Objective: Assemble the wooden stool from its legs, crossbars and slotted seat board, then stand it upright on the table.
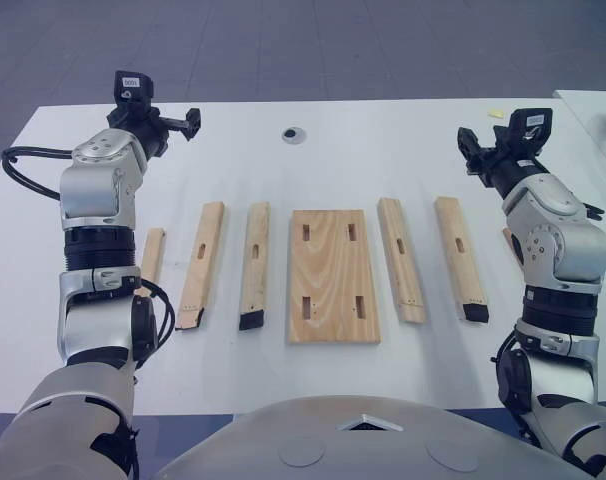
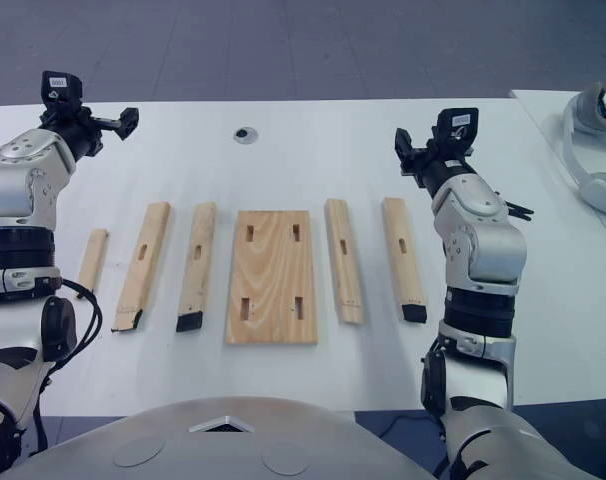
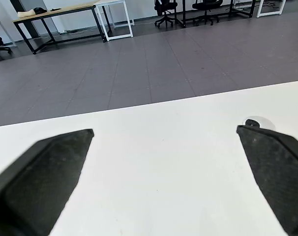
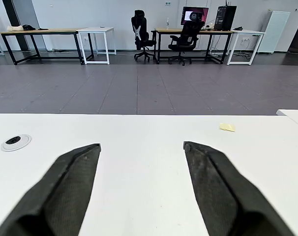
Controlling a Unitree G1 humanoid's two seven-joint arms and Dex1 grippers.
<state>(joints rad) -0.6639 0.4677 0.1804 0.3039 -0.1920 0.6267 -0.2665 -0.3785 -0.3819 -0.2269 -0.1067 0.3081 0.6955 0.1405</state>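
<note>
The slotted seat board (image 1: 333,275) lies flat at the table's middle. Two legs (image 1: 202,262) (image 1: 254,263) lie left of it and two more (image 1: 400,270) (image 1: 459,270) lie right of it, all parallel. A short crossbar (image 1: 153,258) rests at the far left beside my left arm; another piece (image 1: 507,240) peeks out behind my right arm. My left gripper (image 1: 170,124) hovers open over the far left of the table, beyond the parts. My right gripper (image 2: 423,155) is open too, above the far right. Nothing sits between the fingers of either (image 3: 45,172) (image 4: 65,187).
A round cable grommet (image 1: 294,134) is set in the table near the far edge. A yellow note (image 4: 227,127) lies at the far right. A second table with a white device (image 2: 593,120) stands to the right. Bare tabletop lies beyond the parts.
</note>
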